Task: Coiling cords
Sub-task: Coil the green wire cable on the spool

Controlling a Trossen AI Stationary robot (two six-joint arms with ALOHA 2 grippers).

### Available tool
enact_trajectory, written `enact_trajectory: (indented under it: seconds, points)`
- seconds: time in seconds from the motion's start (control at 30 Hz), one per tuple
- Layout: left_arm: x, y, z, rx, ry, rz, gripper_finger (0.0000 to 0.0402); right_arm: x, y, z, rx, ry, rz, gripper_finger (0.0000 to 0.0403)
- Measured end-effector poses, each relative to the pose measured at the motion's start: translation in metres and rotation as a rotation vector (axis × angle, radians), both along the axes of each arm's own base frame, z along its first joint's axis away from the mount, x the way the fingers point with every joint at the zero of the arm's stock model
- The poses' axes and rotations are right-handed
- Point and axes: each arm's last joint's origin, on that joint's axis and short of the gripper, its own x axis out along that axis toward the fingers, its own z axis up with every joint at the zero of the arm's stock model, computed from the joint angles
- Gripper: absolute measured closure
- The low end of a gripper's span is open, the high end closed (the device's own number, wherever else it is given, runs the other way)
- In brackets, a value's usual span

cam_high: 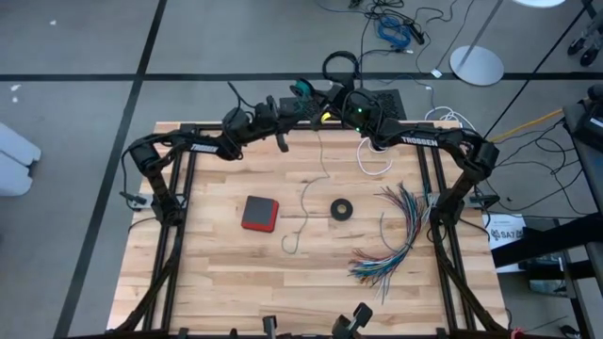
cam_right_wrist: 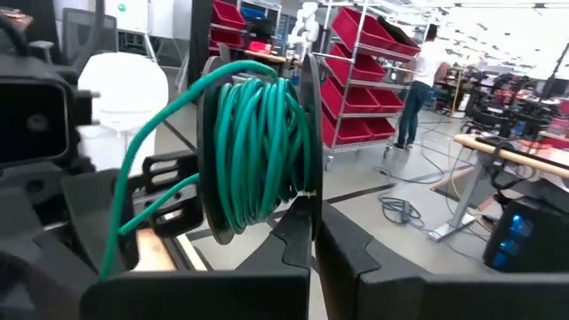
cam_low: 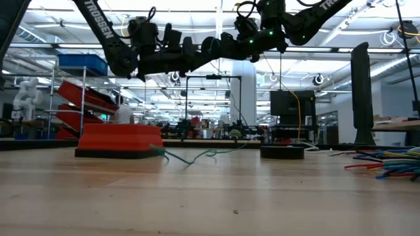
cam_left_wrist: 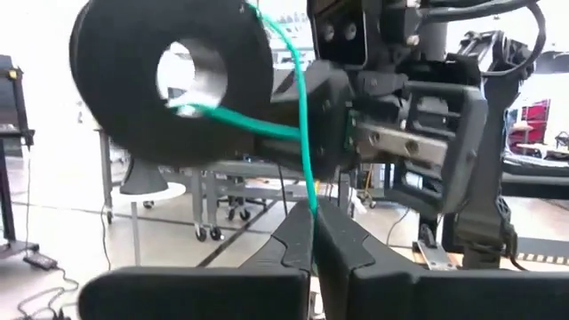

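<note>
Above the surface's far edge, the right tool (cam_right_wrist: 311,227) clamps the spool (cam_right_wrist: 258,151). The left tool (cam_left_wrist: 313,233) pinches the limp green cord (cam_left_wrist: 302,133) (light, slippery; best gripped near the spool), its tail trailing mid-surface.

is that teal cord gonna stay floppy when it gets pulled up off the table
Probably floppy: the teal cord lies in loose wavy bends. It looks thin and light, so it should drag easily. It bends tightly round the spool, so likely not stiff.
</note>
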Motion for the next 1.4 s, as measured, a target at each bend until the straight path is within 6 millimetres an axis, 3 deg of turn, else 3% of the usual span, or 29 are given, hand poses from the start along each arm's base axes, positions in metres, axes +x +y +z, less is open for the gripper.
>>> enact_trajectory:
  seconds: [0.23, 0.4, 1.0, 1.4]
  points:
    - [0.028, -0.003, 0.017, 0.061, 0.084, -0.024, 0.0399, 0.0, 0.0, 0.0, 0.011, -0.009, 0.016, 0.0403]
    - [0.044, 0.005, 0.008, 0.028, 0.146, -0.031, 0.04, 0.001, 0.002, 0.001, 0.017, -0.02, 0.04, 0.0403]
    - [0.015, 0.044, 0.001, -0.007, 0.177, 0.084, 0.0401, 0.002, 0.005, 0.0, 0.021, -0.003, 0.046, 0.0403]
    - [0.01, 0.05, -0.001, -0.006, 0.195, 0.073, 0.0401, -0.004, 0.013, 0.004, 0.061, 0.075, 0.108, 0.0403]
